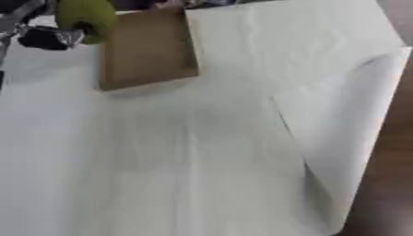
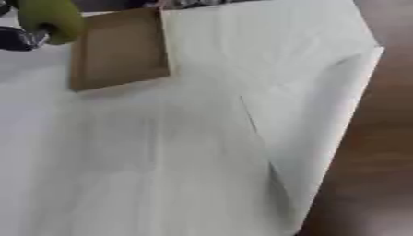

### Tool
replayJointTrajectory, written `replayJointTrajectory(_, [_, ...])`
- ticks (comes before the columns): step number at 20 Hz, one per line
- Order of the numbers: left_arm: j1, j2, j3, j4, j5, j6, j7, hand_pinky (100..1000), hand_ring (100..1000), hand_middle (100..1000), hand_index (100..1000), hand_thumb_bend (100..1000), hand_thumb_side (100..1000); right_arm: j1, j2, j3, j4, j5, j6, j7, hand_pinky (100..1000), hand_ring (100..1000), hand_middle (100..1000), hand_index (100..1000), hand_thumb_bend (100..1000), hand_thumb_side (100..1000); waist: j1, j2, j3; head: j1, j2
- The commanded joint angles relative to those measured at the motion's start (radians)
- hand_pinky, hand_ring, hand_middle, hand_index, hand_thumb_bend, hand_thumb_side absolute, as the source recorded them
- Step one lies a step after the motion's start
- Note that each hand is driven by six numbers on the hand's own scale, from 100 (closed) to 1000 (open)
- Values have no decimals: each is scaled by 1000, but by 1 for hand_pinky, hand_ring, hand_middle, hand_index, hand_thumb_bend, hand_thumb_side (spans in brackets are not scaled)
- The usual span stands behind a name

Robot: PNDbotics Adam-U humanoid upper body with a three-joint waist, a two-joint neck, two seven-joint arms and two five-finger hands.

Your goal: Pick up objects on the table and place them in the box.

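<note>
Left hand (image 1: 48, 34) has fingers clamped on the green object (image 1: 85, 16) at the box (image 1: 149, 48) edge; we should centre over it before letting go.

Left hand (image 1: 40, 34): blurred, cut off at upper left corner; finger posture indeterminate. Green object (image 1: 85, 18): top cropped, identity unclear. Box (image 1: 149, 48): far edge in frame.

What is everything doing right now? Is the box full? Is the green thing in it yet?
box: open at the top, looks empty inside, lying on the white cloth.
green thing: held up at the box's left edge, not inside yet.
left hand: at the top left, against the green thing; its fingers are too blurred to read.
white cloth: spread over the table, right side folded over.
</note>
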Motion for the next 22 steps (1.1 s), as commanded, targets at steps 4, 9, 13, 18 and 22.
replayJointTrajectory(4, [-56, 23, 36, 19, 4, 26, 41, 437, 453, 496, 658, 100, 483, -47, -2, 3, -16, -15, -6, 7, 831, 746, 638, 860, 100, 614, 19, 7, -52, 55, -53])
replayJointTrajectory(9, [-77, 37, 53, 70, 5, 47, 44, 500, 491, 508, 668, 100, 472, -72, 8, 9, -16, -33, -13, 12, 833, 747, 637, 861, 100, 615, 46, 34, -106, 97, -74])
replayJointTrajectory(13, [-90, 38, 64, 96, 11, 58, 35, 536, 516, 516, 673, 100, 472, -85, 13, 13, -16, -42, -15, 16, 834, 748, 637, 862, 100, 615, 59, 48, -133, 117, -85])
replayJointTrajectory(18, [-97, 28, 65, 98, -16, 67, 24, 568, 550, 540, 690, 100, 462, -100, 19, 19, -16, -50, -16, 23, 835, 748, 636, 862, 100, 615, 59, 61, -146, 135, -91])
replayJointTrajectory(22, [-83, 24, 58, 105, -72, 92, 26, 609, 597, 581, 723, 100, 258, -102, 18, 20, -16, -52, -14, 25, 836, 749, 636, 862, 100, 615, 55, 66, -138, 141, -85])
